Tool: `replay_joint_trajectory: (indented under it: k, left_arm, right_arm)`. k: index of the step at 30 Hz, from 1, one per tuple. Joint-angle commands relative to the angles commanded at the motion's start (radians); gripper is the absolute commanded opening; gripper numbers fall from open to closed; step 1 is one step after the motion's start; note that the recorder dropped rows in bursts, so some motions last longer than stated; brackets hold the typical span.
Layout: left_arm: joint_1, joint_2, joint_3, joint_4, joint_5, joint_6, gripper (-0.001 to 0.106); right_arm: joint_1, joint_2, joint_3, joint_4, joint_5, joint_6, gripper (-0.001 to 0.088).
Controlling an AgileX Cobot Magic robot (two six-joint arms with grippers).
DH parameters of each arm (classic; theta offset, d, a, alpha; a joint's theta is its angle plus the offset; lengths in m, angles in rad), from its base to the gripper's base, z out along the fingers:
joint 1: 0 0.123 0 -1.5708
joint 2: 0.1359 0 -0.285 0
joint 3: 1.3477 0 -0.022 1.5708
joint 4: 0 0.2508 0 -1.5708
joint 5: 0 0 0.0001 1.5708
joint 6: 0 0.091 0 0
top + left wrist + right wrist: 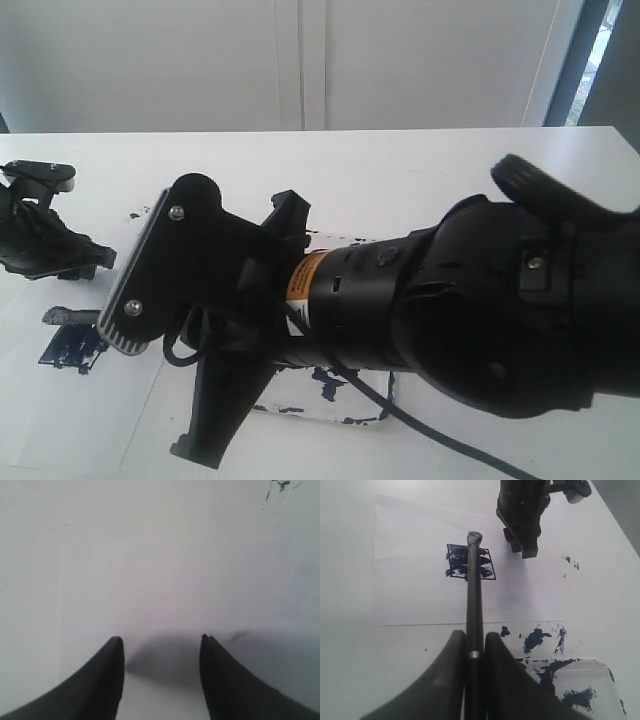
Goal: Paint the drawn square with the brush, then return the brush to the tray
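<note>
So, looks mid-painting: right claw point(475, 635) pinches the brush point(474, 595), tip over the half-filled drawn square point(456, 562) ahead; next, stroke over bare patches.

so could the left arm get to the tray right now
Probably not cleanly. The right arm stretches over the tray, hiding most of it, while the right gripper holds the brush at the drawn square. The left gripper, open and empty, would have to reach around that arm.

Plain lab or office room: bare white desk point(400, 165), blank white wall panels point(150, 60), window strip point(604, 42).
</note>
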State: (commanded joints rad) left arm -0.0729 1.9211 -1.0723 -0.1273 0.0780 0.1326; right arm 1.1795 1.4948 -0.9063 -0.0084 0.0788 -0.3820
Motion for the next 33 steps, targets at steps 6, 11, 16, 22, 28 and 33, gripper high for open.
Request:
replay_joint_trajectory:
  k: [6, 11, 16, 22, 28, 33]
  left_arm:
    - [0.000, 0.022, 0.000, 0.000, 0.023, 0.000, 0.052]
    - [0.000, 0.044, 0.000, 0.000, 0.031, 0.002, 0.052]
    - [0.000, 0.045, 0.000, 0.002, 0.042, 0.005, 0.052]
    - [0.000, 0.045, 0.000, 0.069, 0.068, 0.006, 0.052]
    - [0.000, 0.045, 0.000, 0.086, 0.077, 0.006, 0.052]
    - [0.000, 0.045, 0.000, 0.084, 0.097, 0.001, 0.049]
  right_arm:
    - [-0.004, 0.047, 0.000, 0.000, -0.090, -0.002, 0.0000]
    - [-0.004, 0.072, 0.000, 0.000, -0.084, -0.018, 0.0000]
    - [-0.009, 0.083, 0.000, 0.000, -0.087, -0.018, 0.0000]
    - [-0.071, 0.083, 0.000, 0.000, -0.085, 0.023, 0.0000]
    - [-0.072, 0.083, 0.000, 0.000, -0.101, 0.029, 0.0000]
    - [-0.069, 0.083, 0.000, 0.000, -0.101, 0.054, 0.0000]
